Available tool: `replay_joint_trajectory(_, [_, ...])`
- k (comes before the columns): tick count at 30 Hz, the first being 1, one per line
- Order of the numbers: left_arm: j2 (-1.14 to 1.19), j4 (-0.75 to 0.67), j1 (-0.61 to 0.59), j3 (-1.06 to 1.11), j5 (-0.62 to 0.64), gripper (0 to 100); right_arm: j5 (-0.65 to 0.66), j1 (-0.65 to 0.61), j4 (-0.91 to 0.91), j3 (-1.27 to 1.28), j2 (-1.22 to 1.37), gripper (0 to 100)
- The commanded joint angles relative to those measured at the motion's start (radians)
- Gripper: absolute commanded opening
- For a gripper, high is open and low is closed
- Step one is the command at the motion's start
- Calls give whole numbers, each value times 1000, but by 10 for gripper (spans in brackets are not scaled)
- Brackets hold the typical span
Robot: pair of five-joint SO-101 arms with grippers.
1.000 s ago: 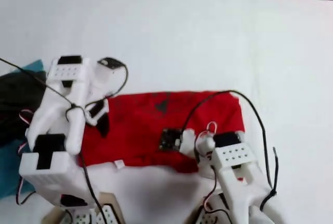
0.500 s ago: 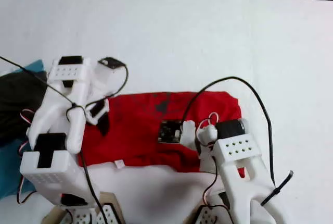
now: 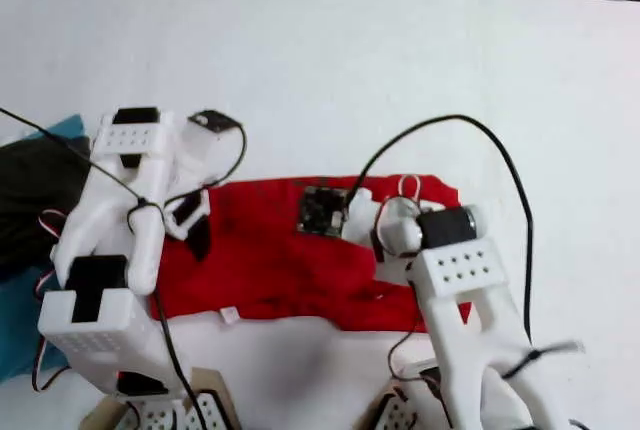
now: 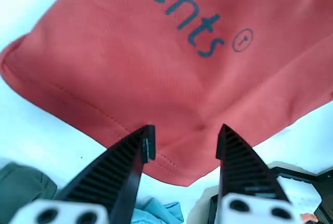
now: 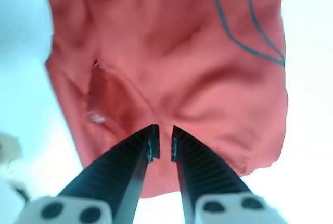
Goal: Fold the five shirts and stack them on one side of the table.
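Since a second ago, the right arm (image 3: 455, 285) has swung away from the lower edge of the overhead frame toward its middle, so that its wrist now sits over the far edge of the red cotton shirt (image 3: 270, 260), while the black cable on it has arched higher. The left arm (image 3: 105, 240) has kept its place at the left of the frame.

The red cotton shirt lies spread out and slightly rumpled on the white surface (image 3: 400, 60), in the lower middle of the overhead frame, with dark blue print on its cloth. It stretches from one arm to the other.

The left end effector (image 4: 184, 140) hangs with its two black ridged jaws spread wide apart, just above the hem near one corner of the shirt, holding nothing. The right end effector (image 5: 162, 143) has its jaws drawn nearly together, with only a thin slit between them, right over a creased part of the shirt; whether they pinch any cloth cannot be told.

At the left edge of the overhead frame a dark grey crumpled garment (image 3: 25, 185) lies over a teal cloth (image 3: 15, 320), both beside the left arm and apart from the red shirt.
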Motion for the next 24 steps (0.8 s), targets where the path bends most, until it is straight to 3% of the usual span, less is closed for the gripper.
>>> replay_joint_trajectory(1, [-6,-2,2,-2,6,215,2,2,-97,-51,105,55])
replay_joint_trajectory(4, [-6,0,2,-2,6,215,0,5,-94,-92,205,55])
replay_joint_trajectory(8, [-6,0,0,-2,5,215,-3,15,128,-149,220,65])
replay_joint_trajectory(15, [-6,-8,6,-2,2,215,-31,-7,291,-26,-38,267])
replay_joint_trajectory(20, [-6,-8,6,-2,2,215,-40,-97,240,218,-148,252])
replay_joint_trajectory(24, [-6,-8,6,-2,2,215,-58,-105,173,267,-150,252])
